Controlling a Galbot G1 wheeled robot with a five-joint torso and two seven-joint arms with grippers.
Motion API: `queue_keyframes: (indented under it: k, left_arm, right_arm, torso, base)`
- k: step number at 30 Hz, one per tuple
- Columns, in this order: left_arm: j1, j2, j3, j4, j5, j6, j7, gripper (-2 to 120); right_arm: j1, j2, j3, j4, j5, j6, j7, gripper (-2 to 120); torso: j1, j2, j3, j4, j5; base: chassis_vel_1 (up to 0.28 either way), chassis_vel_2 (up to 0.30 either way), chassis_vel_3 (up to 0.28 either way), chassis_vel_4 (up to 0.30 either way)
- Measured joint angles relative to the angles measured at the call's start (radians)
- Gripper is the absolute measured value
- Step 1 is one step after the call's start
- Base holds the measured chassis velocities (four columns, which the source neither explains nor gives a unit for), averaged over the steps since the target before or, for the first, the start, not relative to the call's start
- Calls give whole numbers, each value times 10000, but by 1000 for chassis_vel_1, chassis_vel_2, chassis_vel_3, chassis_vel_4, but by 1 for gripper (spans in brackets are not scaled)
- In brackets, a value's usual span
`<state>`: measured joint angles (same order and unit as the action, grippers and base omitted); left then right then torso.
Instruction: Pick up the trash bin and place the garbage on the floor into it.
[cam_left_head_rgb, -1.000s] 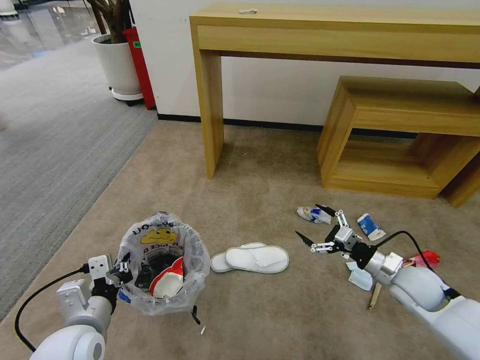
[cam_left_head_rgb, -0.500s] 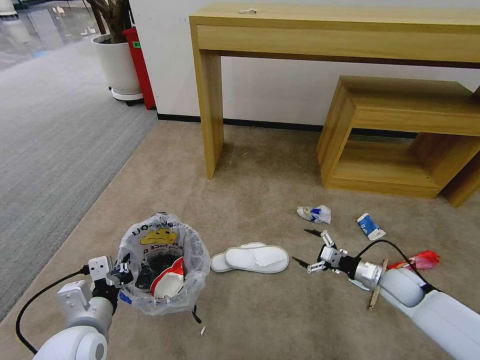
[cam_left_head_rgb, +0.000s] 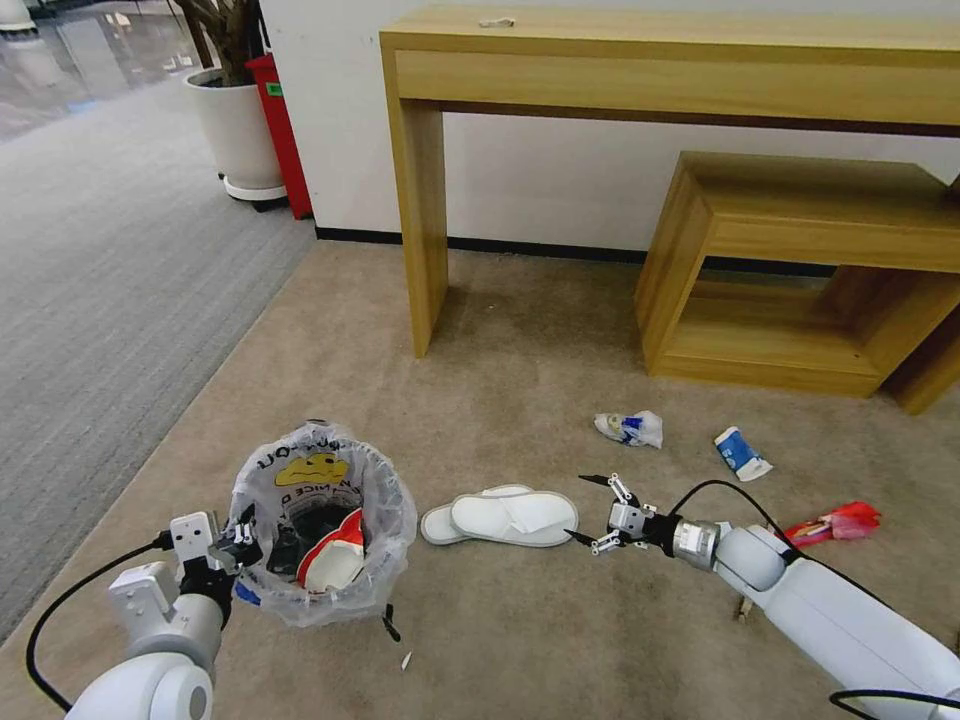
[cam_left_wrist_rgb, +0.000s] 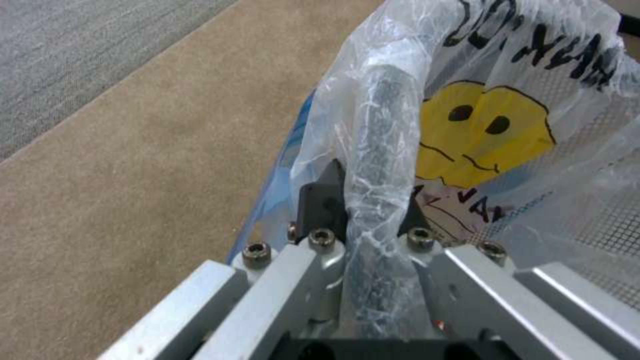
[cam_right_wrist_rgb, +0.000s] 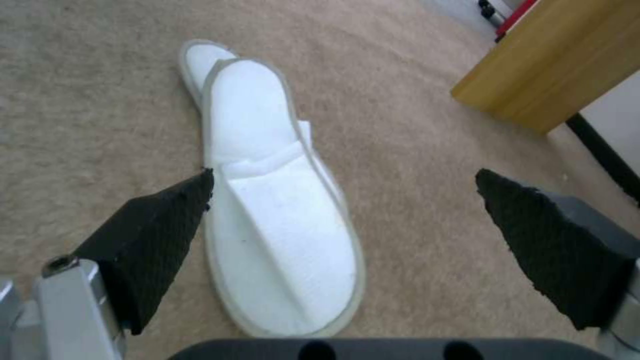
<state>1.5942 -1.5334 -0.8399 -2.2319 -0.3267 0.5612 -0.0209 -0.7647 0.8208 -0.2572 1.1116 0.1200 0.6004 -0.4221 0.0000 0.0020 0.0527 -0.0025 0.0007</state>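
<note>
Two slippers lay stacked just ahead of the spread right tool (cam_left_head_rgb: 590, 512).
Left tool (cam_left_head_rgb: 238, 541) clamped one trash bin (cam_left_head_rgb: 320, 535) rim (bag included); slippers (cam_left_head_rgb: 505, 516) untouched.

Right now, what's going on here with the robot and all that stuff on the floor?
The robot is tidying litter off the carpet. Its left gripper is shut on the bag-covered rim of the trash bin, which already holds a red-white paper cup. Its right gripper is open, low over the floor just beside the white slippers. A crumpled wrapper, a blue-white carton and a red wrapper lie on the carpet.
</note>
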Motion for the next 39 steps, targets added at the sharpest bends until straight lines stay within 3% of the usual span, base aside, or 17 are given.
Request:
queue_keyframes:
  k: [21, 39]
  left_arm:
    - [9, -42, 52, -7, 56, -5, 0, 3]
    - [-7, -99, 21, -12, 43, -78, -5, 3]
  right_arm:
    - [-128, 99, 154, -312, -86, 105, -64, 100]
    - [843, 941, -491, -1758, -130, 361, -207, 100]
  torso:
    - [0, 0, 0, 0, 1]
    - [0, 0, 0, 1, 0]
  base:
    - [0, 0, 0, 0]
    - [0, 0, 0, 0]
